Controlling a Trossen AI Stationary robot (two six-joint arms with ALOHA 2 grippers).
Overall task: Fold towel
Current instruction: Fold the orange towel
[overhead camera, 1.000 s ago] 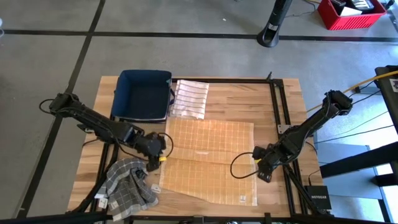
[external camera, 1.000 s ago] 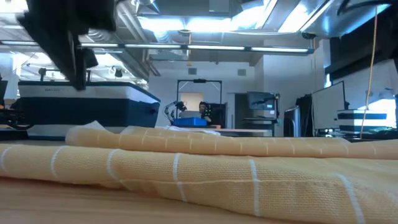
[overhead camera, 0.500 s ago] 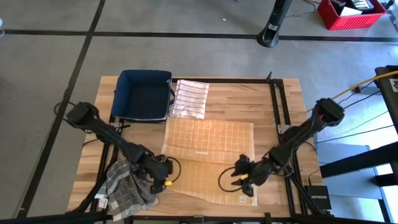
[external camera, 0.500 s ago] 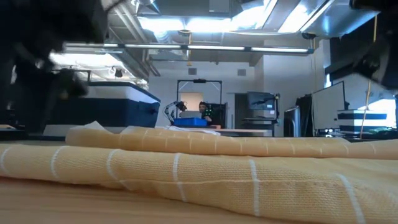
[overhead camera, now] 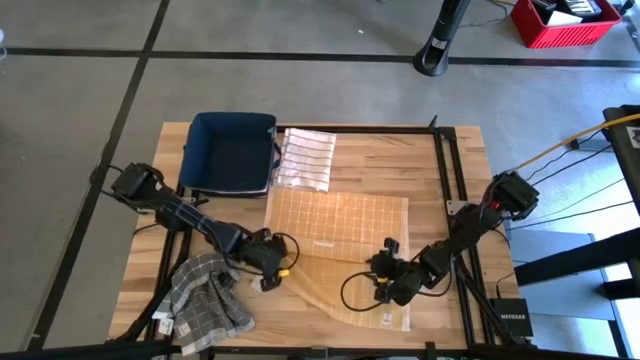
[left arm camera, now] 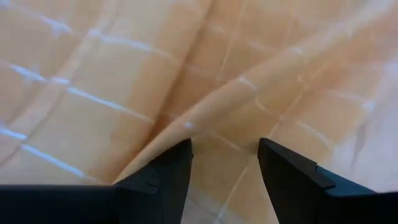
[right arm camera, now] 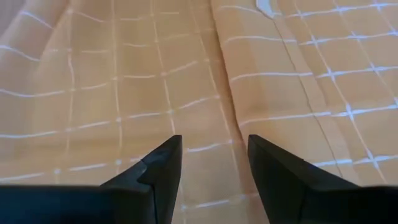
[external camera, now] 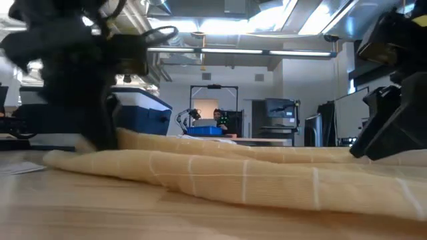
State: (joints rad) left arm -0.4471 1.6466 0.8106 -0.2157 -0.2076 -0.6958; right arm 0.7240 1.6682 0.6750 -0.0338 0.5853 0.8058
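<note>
Grasp step: left gripper (overhead camera: 268,272) and right gripper (overhead camera: 386,283), both spread, sit low over the orange grid-patterned cloth towel (overhead camera: 340,225), probably touching. Next: pinch edges.

Grey concrete floor (overhead camera: 330,90) with black tape lines, red crate (overhead camera: 563,22)

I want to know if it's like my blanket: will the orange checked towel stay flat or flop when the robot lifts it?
The orange checked cloth towel will probably flop: it already bunches into soft ridges near the left gripper. It likely weighs little, since it looks thin. It may sag between both grippers if lifted.
</note>
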